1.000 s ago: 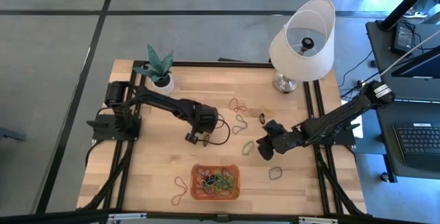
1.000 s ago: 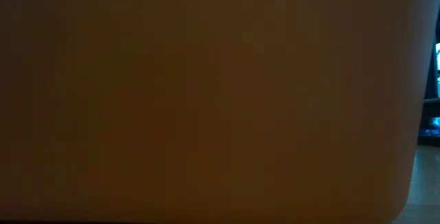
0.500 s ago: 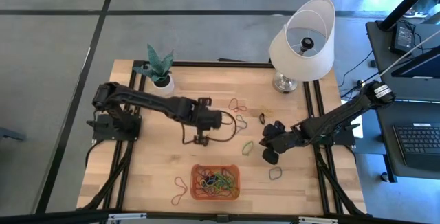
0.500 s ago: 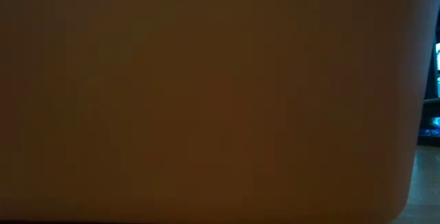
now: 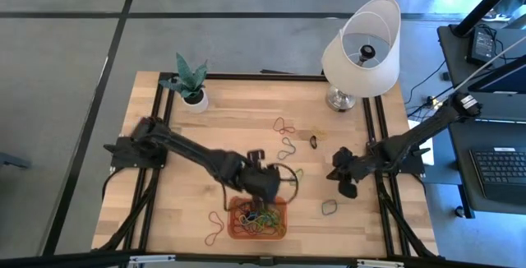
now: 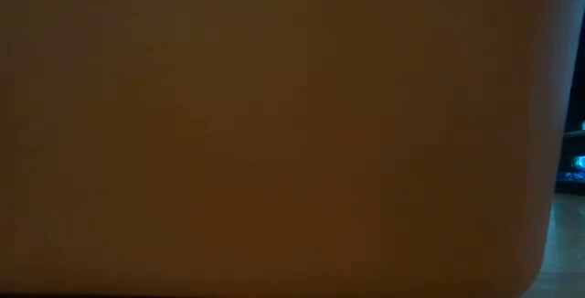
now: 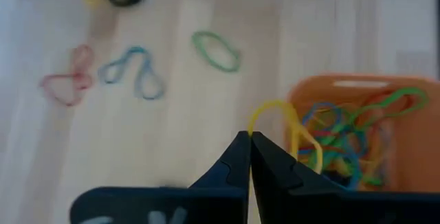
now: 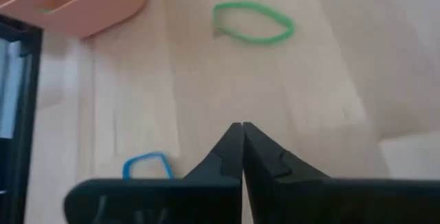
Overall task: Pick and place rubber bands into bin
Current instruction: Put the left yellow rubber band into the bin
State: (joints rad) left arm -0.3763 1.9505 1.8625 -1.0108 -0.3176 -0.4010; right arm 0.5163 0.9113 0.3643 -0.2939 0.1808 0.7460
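A yellow rubber band (image 7: pixel 278 124) is pinched between the closed fingers of the left gripper (image 7: pixel 250 138), its loop hanging out toward the orange bin (image 7: pixel 405 169), just at the bin's near rim. The bin (image 5: pixel 279 231) sits at the table's front edge and already holds a tangle of green, yellow and reddish bands (image 5: pixel 259 216). The carrying step is judged nearly done — what is called for next is a small advance over the tray, then an opening of the fingers so the loop drops inside and not on the rim.

Loose bands remain scattered on the wood: a green loop (image 8: pixel 254 23), a blue one (image 8: pixel 146 165), a reddish figure-eight (image 7: pixel 65 80).

The right gripper (image 8: pixel 242 131) is shut on nothing, held over bare table near the right side — the green loop lies ahead of it.
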